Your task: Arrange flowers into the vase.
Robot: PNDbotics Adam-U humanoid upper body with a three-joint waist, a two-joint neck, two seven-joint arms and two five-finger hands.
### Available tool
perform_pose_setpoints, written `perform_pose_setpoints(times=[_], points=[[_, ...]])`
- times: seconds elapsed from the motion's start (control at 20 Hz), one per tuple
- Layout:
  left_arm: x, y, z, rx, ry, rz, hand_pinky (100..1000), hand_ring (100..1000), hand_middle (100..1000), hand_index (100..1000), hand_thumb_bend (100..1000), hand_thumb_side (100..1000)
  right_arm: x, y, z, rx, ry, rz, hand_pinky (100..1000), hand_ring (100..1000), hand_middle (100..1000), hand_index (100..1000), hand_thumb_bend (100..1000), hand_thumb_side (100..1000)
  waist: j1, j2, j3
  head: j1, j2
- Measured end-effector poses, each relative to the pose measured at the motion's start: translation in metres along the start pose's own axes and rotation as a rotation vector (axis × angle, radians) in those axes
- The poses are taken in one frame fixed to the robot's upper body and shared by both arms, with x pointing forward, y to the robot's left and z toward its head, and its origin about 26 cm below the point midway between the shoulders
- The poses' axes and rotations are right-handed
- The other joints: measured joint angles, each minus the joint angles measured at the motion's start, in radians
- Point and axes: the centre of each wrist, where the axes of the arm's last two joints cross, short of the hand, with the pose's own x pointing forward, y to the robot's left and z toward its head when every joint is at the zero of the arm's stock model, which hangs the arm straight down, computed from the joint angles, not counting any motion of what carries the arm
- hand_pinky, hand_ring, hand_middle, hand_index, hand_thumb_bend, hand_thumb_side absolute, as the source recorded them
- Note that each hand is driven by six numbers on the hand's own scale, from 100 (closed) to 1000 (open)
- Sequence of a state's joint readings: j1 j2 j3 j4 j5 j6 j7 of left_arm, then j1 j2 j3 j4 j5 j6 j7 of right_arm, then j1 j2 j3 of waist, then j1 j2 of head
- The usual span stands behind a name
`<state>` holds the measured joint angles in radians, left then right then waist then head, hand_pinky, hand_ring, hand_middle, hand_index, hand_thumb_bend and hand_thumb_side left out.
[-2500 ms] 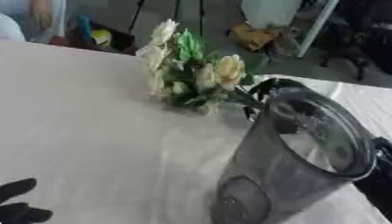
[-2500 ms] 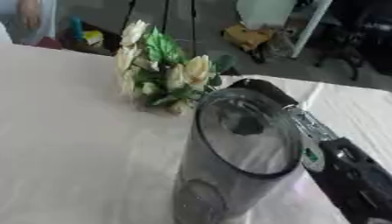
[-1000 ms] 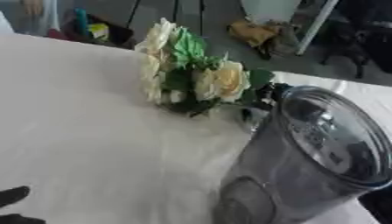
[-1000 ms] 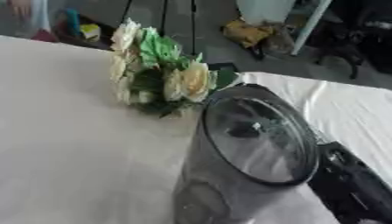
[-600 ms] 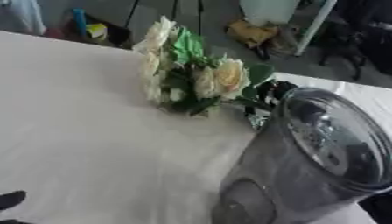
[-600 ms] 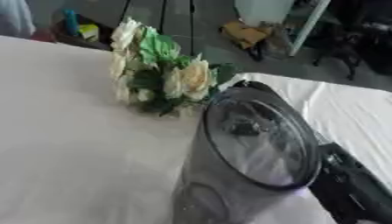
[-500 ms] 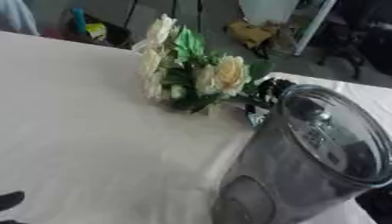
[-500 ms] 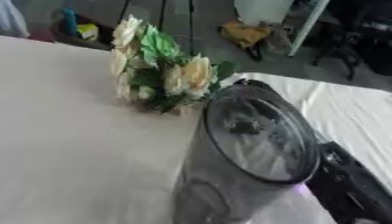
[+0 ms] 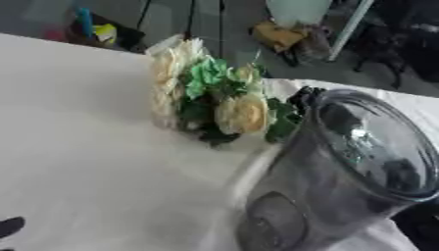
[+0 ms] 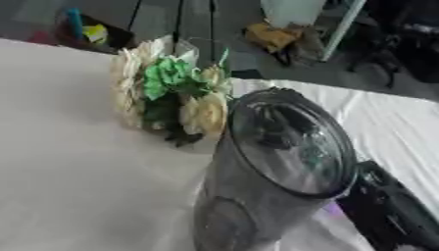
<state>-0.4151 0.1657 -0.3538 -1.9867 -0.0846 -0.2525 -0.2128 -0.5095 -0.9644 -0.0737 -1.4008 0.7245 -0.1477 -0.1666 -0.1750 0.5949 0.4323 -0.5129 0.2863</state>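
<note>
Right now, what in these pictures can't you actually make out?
- Left hand: only a dark tip shows at the lower left edge of the left eye view.
- Right hand: behind the vase, partly hidden by it and the frame edge.
- Flowers: blurred; stems hidden under blooms and leaves.
- Inside the vase: reflections hide it.

The vase (image 9: 343, 181) looks like clear, smoke-tinted glass or plastic, smooth and glossy, with pale highlights along its rim and wall; which of the two cannot be told. The flowers (image 9: 214, 95) have cream petals and bright green leaves with a matt, soft look, like cloth or paper; whether they are real cannot be told. The surface (image 9: 85, 147) is covered in a white matt cloth, smooth near the bunch and lightly creased toward the far right. The right hand (image 10: 390, 215), showing behind the vase, is black with a dull sheen, like hard plastic.
</note>
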Motion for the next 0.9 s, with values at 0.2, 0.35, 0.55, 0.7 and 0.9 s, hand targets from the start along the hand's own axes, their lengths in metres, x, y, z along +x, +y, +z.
perform_pose_setpoints(times=[0.2,0.35,0.55,0.7,0.9], points=[[0.0,0.0,-0.0002,-0.001,0.0,-0.004,625,733,882,840,174,1000,-0.0005,-0.0003,0.0001,0.008,-0.011,0.001,649,719,389,631,100,371,-0.003,0.001,0.002,-0.002,-0.007],[0.0001,0.0,-0.0002,-0.002,0.0,-0.005,625,733,882,840,174,1000,-0.0013,-0.0014,0.0,0.02,-0.024,-0.001,672,740,425,680,100,356,-0.005,0.003,0.004,-0.003,-0.007],[0.0001,0.0,-0.0002,-0.002,0.0,-0.005,625,733,882,839,174,1000,-0.0023,-0.0028,-0.0002,0.038,-0.041,-0.004,633,684,376,639,100,317,-0.005,0.003,0.004,-0.003,-0.007],[0.0001,0.0,-0.0002,-0.003,0.0,-0.006,625,732,881,839,173,1000,-0.0025,-0.0042,-0.0007,0.035,-0.052,-0.017,542,573,258,510,100,324,-0.005,0.003,0.005,-0.003,-0.009],[0.0001,0.0,-0.0003,-0.005,-0.001,-0.007,625,732,881,838,174,1000,-0.0032,-0.0042,-0.0002,0.011,-0.06,-0.043,440,464,145,377,100,353,-0.005,0.005,0.006,-0.004,-0.015]])
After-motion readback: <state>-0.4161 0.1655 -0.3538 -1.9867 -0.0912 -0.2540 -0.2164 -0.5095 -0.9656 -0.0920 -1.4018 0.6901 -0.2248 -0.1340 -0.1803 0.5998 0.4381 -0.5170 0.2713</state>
